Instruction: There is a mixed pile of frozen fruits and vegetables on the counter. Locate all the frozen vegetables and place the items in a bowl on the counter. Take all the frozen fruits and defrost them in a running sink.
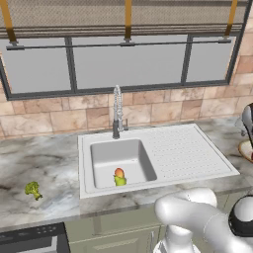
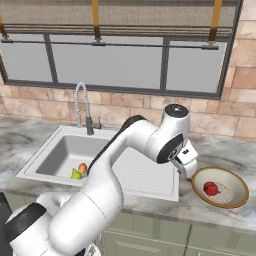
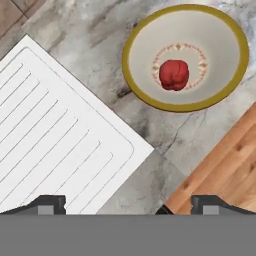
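The tan bowl point(image 3: 131, 75) stands on the marble counter point(image 3: 90, 45) to the right of the sink, with the small red piece point(image 3: 174, 75) lying in its middle. My gripper point(image 3: 128, 205) hovers above the counter between the drainboard and the bowl point(image 2: 240, 192); it is open, with nothing between its fingertips point(image 3: 47, 204). In the sink basin point(image 1: 111, 158), the orange-red fruit point(image 1: 119, 172) and the yellow-green fruit point(image 1: 120, 181) rest side by side. The green broccoli point(image 1: 33, 189) lies on the counter, far left of the sink.
A tall chrome spring-coil faucet point(image 1: 117, 111) rises behind the basin. The ribbed drainboard point(image 3: 50, 150) lies left of the bowl. Wooden floor point(image 3: 225, 170) shows past the counter's front edge. A dark appliance top point(image 1: 34, 237) sits below the broccoli.
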